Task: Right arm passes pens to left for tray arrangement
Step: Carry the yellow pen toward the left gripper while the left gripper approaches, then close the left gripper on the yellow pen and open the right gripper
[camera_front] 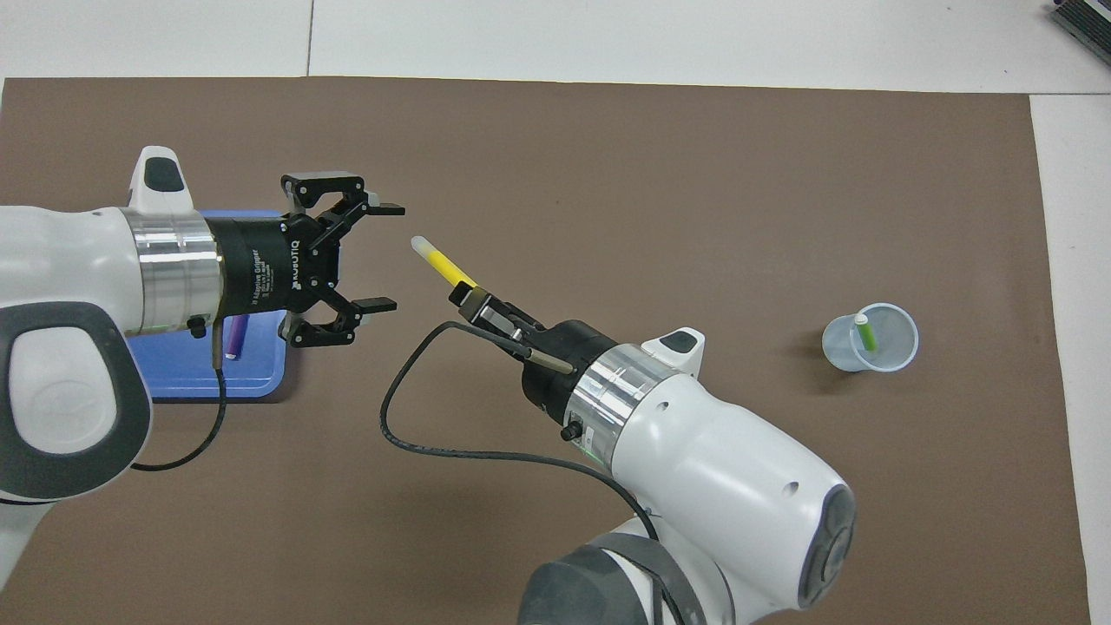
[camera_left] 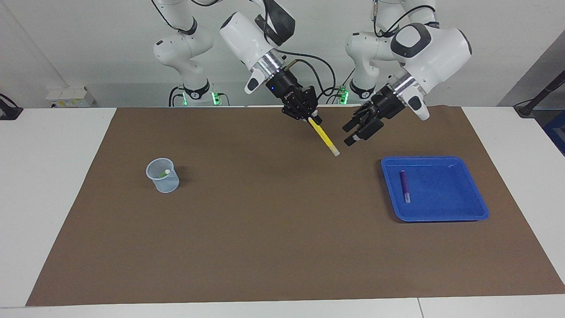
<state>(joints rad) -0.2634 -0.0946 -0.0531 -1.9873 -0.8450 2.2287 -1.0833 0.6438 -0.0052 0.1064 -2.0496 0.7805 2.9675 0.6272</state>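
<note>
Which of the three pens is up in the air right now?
The yellow pen, clamped in the right gripper above the mat. The purple pen lies flat in the blue tray, and the green pen stands in the cup.
</note>
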